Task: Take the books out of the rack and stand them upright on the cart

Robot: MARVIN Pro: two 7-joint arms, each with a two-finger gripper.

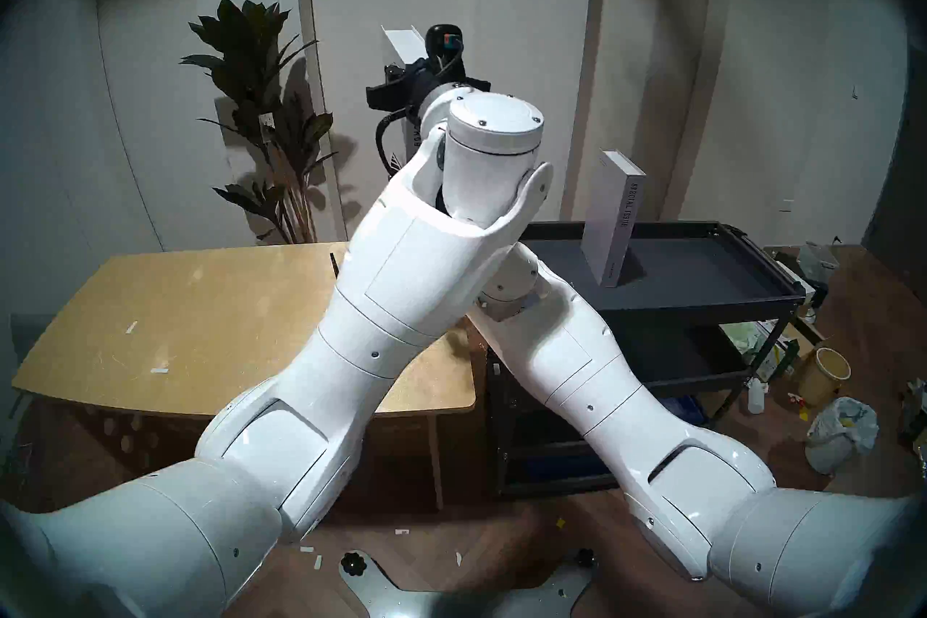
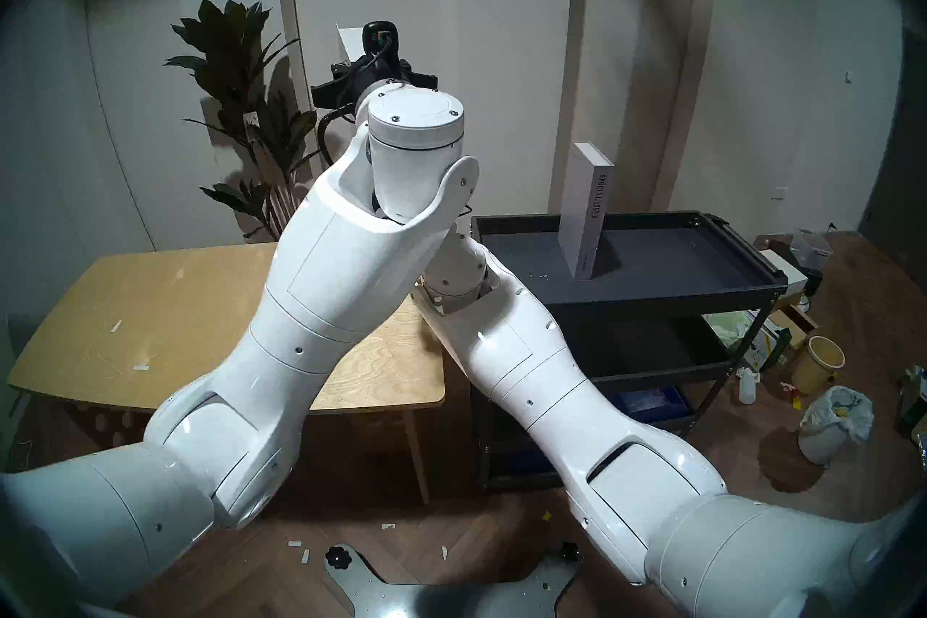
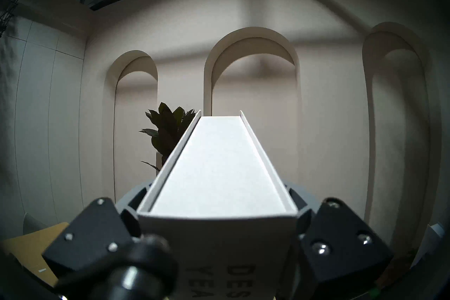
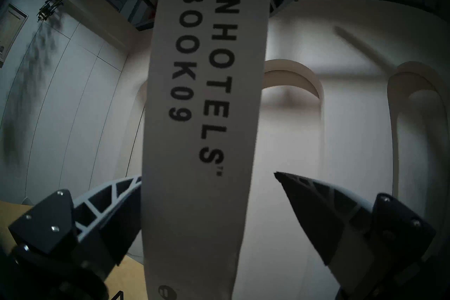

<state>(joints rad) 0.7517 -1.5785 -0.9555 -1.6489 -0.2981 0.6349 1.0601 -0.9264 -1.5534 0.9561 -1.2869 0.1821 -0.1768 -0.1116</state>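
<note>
My left gripper (image 1: 426, 85) is raised high and shut on the shorter white-grey book (image 1: 401, 42), spine lettered "DESIGN HOTELS YEARBOOK 09". In the left wrist view the book (image 3: 219, 158) is clamped between both fingers and points away from the camera. My right gripper (image 4: 208, 177) is open around the lower spine of the same book (image 4: 207, 219). Its left finger is at the book's edge and its right finger stands apart. The taller "SPECIAL ISSUE" book (image 1: 614, 220) stands upright on the black cart's top tray (image 1: 702, 296). My left arm hides almost all of the rack; one thin black wire (image 1: 332, 263) shows.
A light wooden table (image 1: 200, 326) stands left of the cart, with a potted plant (image 1: 261, 110) behind it. A yellow bucket (image 1: 825, 376), a bag-lined bin (image 1: 837, 436) and loose clutter lie on the floor right of the cart. My two arms cross in mid view.
</note>
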